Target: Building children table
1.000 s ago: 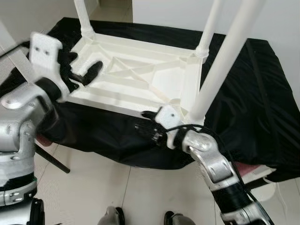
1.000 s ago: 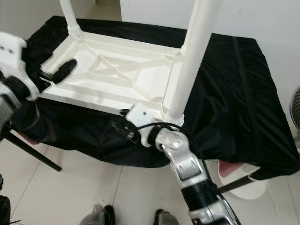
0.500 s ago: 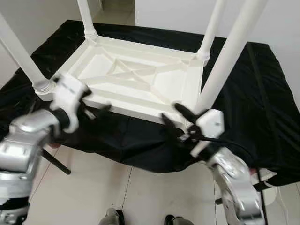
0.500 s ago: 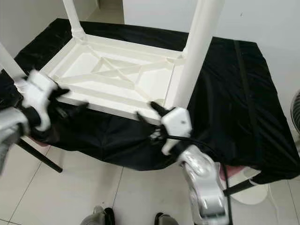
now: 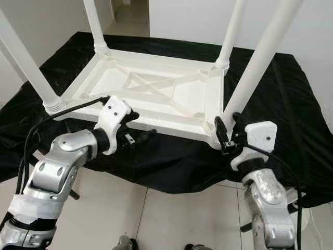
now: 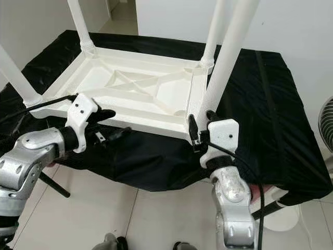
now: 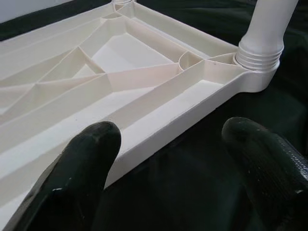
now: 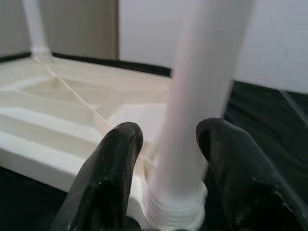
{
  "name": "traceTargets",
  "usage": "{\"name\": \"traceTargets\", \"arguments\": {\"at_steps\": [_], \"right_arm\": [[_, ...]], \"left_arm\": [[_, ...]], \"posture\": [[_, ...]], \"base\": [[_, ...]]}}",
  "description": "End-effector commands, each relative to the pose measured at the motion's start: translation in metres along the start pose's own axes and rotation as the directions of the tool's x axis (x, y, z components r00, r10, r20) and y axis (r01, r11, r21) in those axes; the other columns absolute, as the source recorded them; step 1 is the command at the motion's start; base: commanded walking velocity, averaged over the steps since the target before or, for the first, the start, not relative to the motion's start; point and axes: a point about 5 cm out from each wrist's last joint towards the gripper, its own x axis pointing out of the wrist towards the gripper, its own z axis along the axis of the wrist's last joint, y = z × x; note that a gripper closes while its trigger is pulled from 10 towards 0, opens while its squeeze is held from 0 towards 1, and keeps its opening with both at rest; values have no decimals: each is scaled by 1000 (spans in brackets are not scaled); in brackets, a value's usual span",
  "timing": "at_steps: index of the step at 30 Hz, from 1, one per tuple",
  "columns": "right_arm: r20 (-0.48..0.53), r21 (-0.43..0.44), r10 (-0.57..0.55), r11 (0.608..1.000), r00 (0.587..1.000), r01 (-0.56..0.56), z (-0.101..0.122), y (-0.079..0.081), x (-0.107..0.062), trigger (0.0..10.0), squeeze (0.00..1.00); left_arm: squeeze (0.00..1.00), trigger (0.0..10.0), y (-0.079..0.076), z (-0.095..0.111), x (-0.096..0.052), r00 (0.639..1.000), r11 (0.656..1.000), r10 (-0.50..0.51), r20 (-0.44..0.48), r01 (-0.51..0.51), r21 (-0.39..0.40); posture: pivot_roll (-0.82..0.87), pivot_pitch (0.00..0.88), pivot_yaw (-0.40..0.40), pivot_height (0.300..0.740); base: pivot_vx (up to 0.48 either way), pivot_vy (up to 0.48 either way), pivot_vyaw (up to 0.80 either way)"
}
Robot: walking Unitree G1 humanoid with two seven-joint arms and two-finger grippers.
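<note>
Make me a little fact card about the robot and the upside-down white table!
Thing being built: white table, upside down, four legs pointing up
Where it sits: on a black cloth
Left tool: open, fingers either side of the table's near edge
Right tool: open, fingers either side of the near right leg, low by its base
Floor: pale tiles

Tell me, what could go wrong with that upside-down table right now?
The right gripper has its open fingers either side of the near right leg; a sideways push might loosen it in its socket. The left gripper is open at the white table's near edge, and the black cloth underneath could let the table slide.
</note>
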Motion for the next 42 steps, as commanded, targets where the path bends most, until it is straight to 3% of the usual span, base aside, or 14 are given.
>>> {"name": "traceTargets", "arguments": {"at_steps": [1,10,14,16,20,25,27,28,31,32,34,36,38,42], "right_arm": [[-7,-18,-53,998,999,52,-2,-4,-4,10000,0],[-38,-51,-139,989,990,137,-12,-10,-11,10000,0],[-11,-70,-173,983,985,172,-12,-8,17,10000,0],[-9,-74,-180,981,984,179,-12,-8,23,10000,0],[-15,-77,-205,976,979,203,-14,-7,38,10000,0],[-33,-74,-184,981,982,181,-18,-3,45,10000,0],[-33,-64,-164,985,986,162,-19,0,51,10000,0],[-23,-54,-145,988,989,143,-18,2,58,10000,0],[-23,-54,-145,988,989,143,-18,2,58,10000,0],[-17,-53,-140,989,990,139,-17,2,60,10000,0],[-17,-53,-140,989,990,139,-17,2,60,10000,0],[-17,-49,-122,991,992,121,-18,3,61,10000,0],[-19,-47,-85,995,996,84,-21,10,62,10000,0],[-11,-41,-63,997,998,62,-21,16,65,10000,0]], "left_arm": [[0,10000,-1,-1,1,998,998,-56,-22,57,40],[0,10000,4,18,7,990,994,-111,82,111,11],[0,10000,-29,33,22,936,948,-319,148,317,35],[0,10000,-36,35,25,923,936,-352,155,351,38],[0,10000,-48,33,33,925,936,-352,142,348,49],[0,10000,-45,34,32,936,949,-316,158,313,42],[0,10000,-34,35,26,955,971,-239,178,237,30],[0,10000,-5,33,4,981,998,-57,185,59,-7],[0,10000,-5,33,4,981,998,-57,185,59,-7],[0,10000,8,31,-8,984,999,27,176,-23,-24],[0,10000,8,31,-8,984,999,27,176,-23,-24],[0,10000,25,6,-43,983,986,166,73,-163,-42],[0,10000,16,-21,-66,984,980,178,-21,-179,-88],[0,10000,2,-33,-70,991,985,123,-51,-128,-117]], "posture": [[-80,98,45,740],[-90,89,55,740],[-90,88,51,740],[-90,88,51,740],[-78,84,49,740],[-78,85,54,740],[-80,85,58,740],[-76,85,50,740],[-76,85,50,740],[-76,85,50,740],[-76,85,50,740],[-64,85,49,740],[-61,83,51,740],[-61,82,53,740]], "base": [[0,0,0],[0,0,0],[0,0,0],[0,0,0],[0,0,0],[0,0,0],[0,0,0],[0,0,0],[0,0,0],[0,0,0],[0,0,0],[0,0,0],[0,0,0],[0,0,0]]}}
